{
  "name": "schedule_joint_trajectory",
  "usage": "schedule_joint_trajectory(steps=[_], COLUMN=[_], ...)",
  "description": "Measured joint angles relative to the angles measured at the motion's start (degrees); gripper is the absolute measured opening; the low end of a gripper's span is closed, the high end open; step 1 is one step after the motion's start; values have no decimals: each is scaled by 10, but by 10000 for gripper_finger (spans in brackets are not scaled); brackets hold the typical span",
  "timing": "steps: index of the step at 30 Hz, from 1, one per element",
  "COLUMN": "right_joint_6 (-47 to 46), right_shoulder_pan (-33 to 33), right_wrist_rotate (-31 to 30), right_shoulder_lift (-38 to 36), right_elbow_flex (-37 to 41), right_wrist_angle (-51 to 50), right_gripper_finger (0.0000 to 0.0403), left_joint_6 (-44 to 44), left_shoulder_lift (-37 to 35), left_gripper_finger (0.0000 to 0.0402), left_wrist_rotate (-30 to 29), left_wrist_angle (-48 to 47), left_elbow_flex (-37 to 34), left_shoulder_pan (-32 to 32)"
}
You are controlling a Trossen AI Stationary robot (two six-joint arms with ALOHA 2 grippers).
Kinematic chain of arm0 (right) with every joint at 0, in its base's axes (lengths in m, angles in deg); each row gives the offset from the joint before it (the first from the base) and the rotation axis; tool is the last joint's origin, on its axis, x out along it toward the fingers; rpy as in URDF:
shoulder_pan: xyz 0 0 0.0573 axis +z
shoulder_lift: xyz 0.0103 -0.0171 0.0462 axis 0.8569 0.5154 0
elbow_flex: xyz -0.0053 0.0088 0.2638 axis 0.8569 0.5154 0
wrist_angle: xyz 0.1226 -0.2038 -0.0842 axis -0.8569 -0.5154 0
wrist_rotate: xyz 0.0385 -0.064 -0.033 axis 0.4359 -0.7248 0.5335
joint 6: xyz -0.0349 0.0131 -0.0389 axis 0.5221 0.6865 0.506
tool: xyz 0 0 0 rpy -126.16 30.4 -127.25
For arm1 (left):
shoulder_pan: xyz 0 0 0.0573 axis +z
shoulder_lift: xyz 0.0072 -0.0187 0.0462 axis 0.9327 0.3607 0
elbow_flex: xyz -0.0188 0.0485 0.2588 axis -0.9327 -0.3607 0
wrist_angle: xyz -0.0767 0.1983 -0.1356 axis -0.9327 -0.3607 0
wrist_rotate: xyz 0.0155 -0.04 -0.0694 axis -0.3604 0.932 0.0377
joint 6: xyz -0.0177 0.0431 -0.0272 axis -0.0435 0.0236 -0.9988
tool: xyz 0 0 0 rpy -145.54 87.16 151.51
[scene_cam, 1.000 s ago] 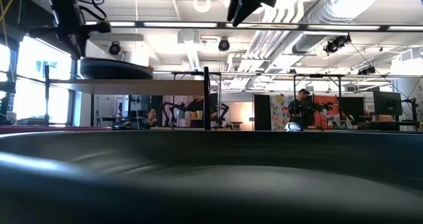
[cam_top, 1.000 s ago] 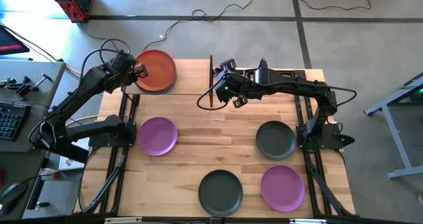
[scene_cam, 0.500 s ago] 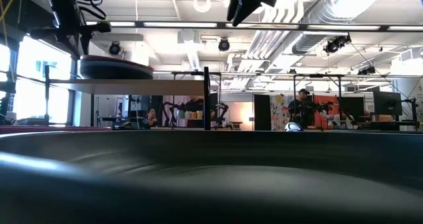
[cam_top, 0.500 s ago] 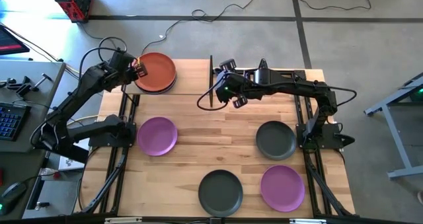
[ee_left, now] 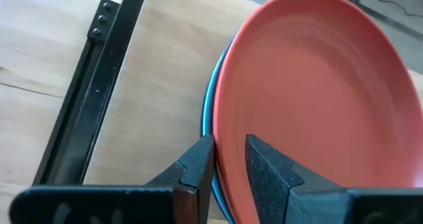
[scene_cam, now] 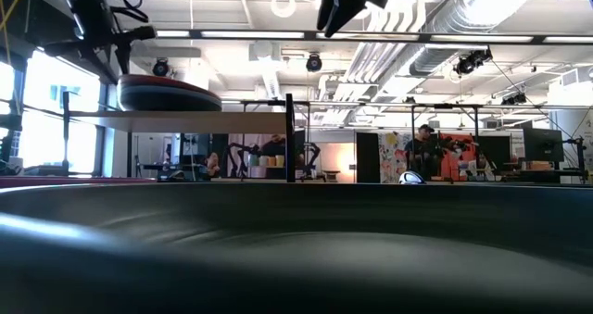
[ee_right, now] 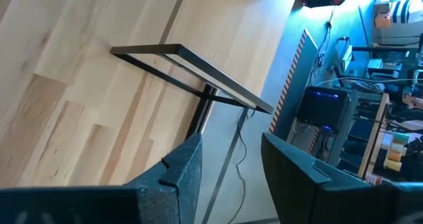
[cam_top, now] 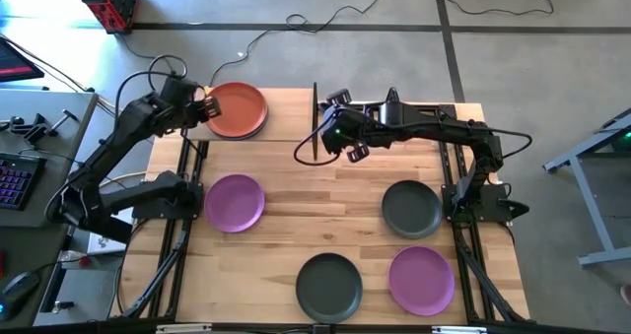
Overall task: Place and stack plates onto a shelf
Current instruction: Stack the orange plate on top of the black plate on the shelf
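The orange plate (cam_top: 239, 109) tops a stack on the shelf (cam_top: 286, 117) at the table's far left. The light blue plate (ee_left: 210, 115) shows as a rim right under it, and dark plates (scene_cam: 167, 98) lie below. My left gripper (cam_top: 204, 107) is at the stack's left side, part open, having let go of the orange plate (ee_left: 317, 98). My right gripper (cam_top: 340, 142) hangs open over the shelf's right end by a black post (cam_top: 315, 122), touching nothing. Two purple plates (cam_top: 235, 202) (cam_top: 421, 280) and two dark grey plates (cam_top: 411, 209) (cam_top: 329, 285) lie flat on the tabletop. My left gripper has the orange plate's left rim (ee_left: 229, 159) loosely between its two parted fingers (ee_left: 197, 163), one on the rim's outer side and one on its inner side. It comes steeply down from the table's left. The plate lies roughly flat on the light blue plate.
A dark grey plate (scene_cam: 296, 249) sits right before the low camera and fills its lower half. The shelf panel (scene_cam: 185, 120) stands raised on thin black posts (scene_cam: 290, 138). Bare wood shows on the shelf's right half (ee_right: 99, 65). People (scene_cam: 422, 147) are in the room beyond the table.
My left gripper has carried the orange plate a little toward the table's right, and the plate now sits more squarely on the stack, its top showing level in the low view. The right arm has kept still.
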Motion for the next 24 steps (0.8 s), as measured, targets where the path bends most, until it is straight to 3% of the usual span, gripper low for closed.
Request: schedule_joint_trajectory(steps=[9, 15, 19, 24], right_joint_6=[0, -8, -10, -10], right_shoulder_pan=[-7, -7, -8, -8], right_wrist_rotate=[0, 2, 2, 2], right_shoulder_lift=[0, 0, 0, 0], right_elbow_flex=[0, 0, 0, 0], right_wrist_angle=[0, 4, 12, 14], right_gripper_finger=[142, 142, 142, 142], left_joint_6=[5, 18, 25, 25], left_shoulder_lift=[-35, -47, -27, 16], left_gripper_finger=[76, 76, 76, 76], left_wrist_rotate=[-1, 59, 63, 61], left_wrist_angle=[1, 58, 136, 140], left_elbow_flex=[0, 0, 0, 0], left_shoulder_pan=[0, -11, -39, -54])
